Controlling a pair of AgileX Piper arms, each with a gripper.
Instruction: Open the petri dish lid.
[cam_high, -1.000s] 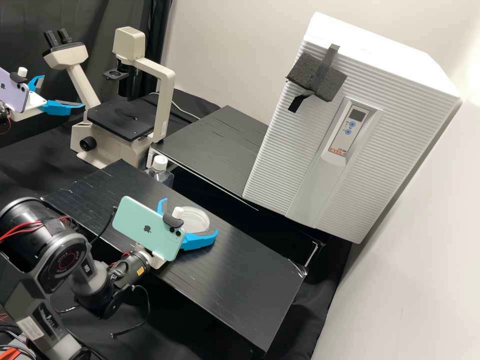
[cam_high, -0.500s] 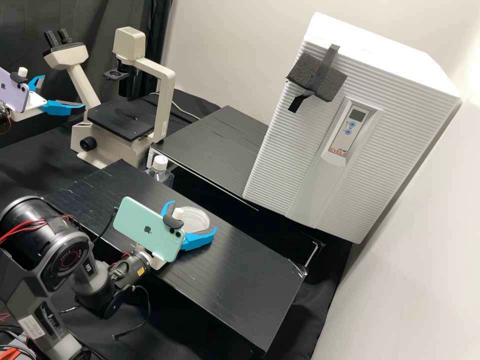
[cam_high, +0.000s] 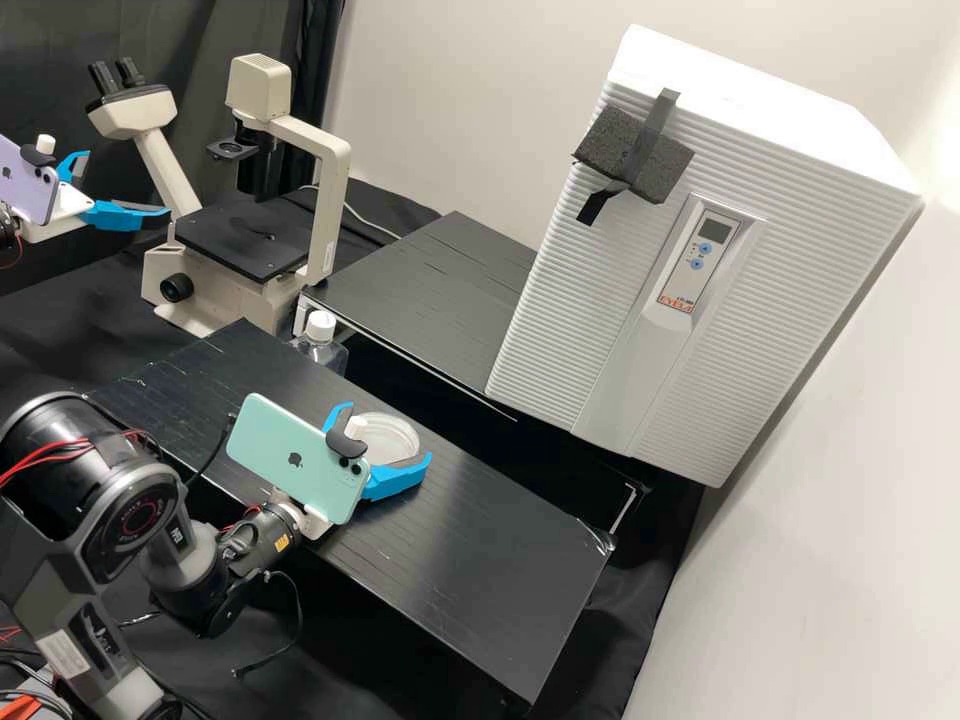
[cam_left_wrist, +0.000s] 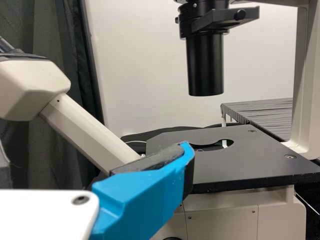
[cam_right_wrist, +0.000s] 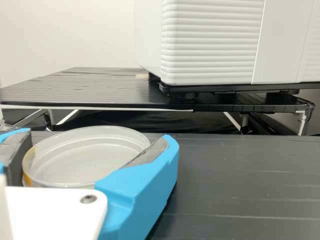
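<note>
1 petri dish (cam_high: 392, 436) on the black table (cam_high: 480, 580), pale wall (cam_high: 450, 100) behind.

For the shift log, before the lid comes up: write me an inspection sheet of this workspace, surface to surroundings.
Surface: black slatted tabletop, lightly scuffed.
Job's things: round translucent petri dish; whether its lid is seated, cannot tell.
Clutter: clear bottle with white cap, beyond the tabletop's far edge.
Grippers: right white gripper with bright blue fingers closed around the dish; matching left gripper open by the microscope.
Cables: thin black cable looping below the nearer arm; red wires on that arm.
Surroundings: beige microscope with black stage; white ribbed cabinet with dark foam block taped on.
</note>
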